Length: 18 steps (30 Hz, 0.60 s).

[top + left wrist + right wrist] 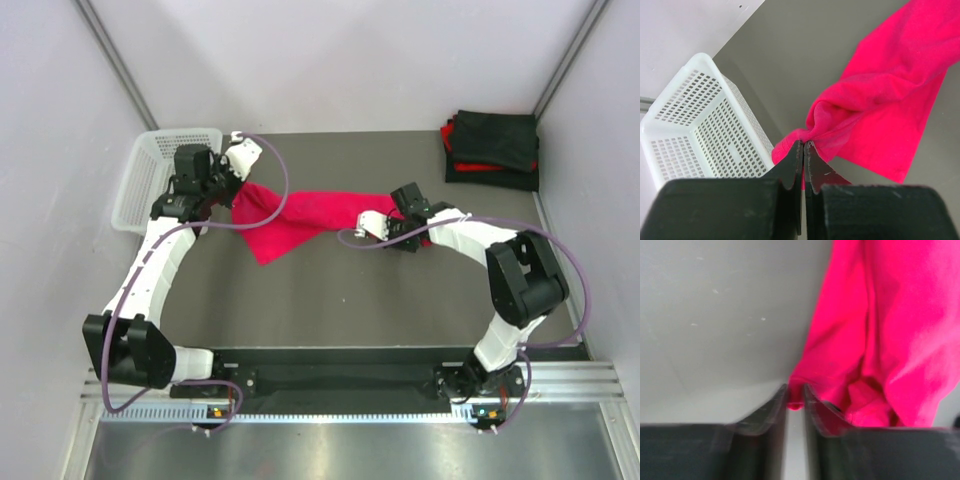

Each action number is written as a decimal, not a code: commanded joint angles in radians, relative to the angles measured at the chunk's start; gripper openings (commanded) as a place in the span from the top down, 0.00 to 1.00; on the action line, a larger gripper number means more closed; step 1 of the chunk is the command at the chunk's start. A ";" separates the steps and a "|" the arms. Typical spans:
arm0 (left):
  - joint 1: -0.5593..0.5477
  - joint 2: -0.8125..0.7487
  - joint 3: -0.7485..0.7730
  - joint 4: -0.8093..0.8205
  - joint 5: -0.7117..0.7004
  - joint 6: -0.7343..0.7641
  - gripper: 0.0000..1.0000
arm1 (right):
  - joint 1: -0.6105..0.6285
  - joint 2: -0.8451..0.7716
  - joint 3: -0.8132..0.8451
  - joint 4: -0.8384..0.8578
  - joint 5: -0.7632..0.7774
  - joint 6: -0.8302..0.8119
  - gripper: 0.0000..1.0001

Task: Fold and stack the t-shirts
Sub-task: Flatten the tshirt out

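A bright red t-shirt (310, 215) lies stretched and bunched across the middle of the grey table, strung between my two grippers. My left gripper (232, 195) is shut on its left end beside the basket; in the left wrist view the black fingertips (804, 145) pinch a gathered fold of the red cloth (880, 90). My right gripper (400, 212) is at the shirt's right end. In the right wrist view its jaws (795, 390) stand only narrowly apart, with a corner of the red cloth (880, 340) caught between the tips. A pile of folded black and red t-shirts (490, 150) sits at the back right.
A white plastic mesh basket (150, 170) stands at the back left, close to my left gripper, and it also fills the left of the left wrist view (695, 125). Grey walls close in the table on three sides.
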 commanded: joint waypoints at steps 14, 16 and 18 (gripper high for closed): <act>-0.004 -0.037 0.075 0.066 -0.064 0.080 1.00 | -0.041 -0.300 0.388 -0.105 -0.025 0.162 1.00; -0.004 -0.043 0.091 0.067 -0.062 0.077 1.00 | -0.039 -0.342 0.443 -0.138 -0.043 0.188 1.00; -0.004 -0.054 0.146 0.076 -0.073 0.068 1.00 | -0.041 -0.383 0.508 -0.143 -0.033 0.194 1.00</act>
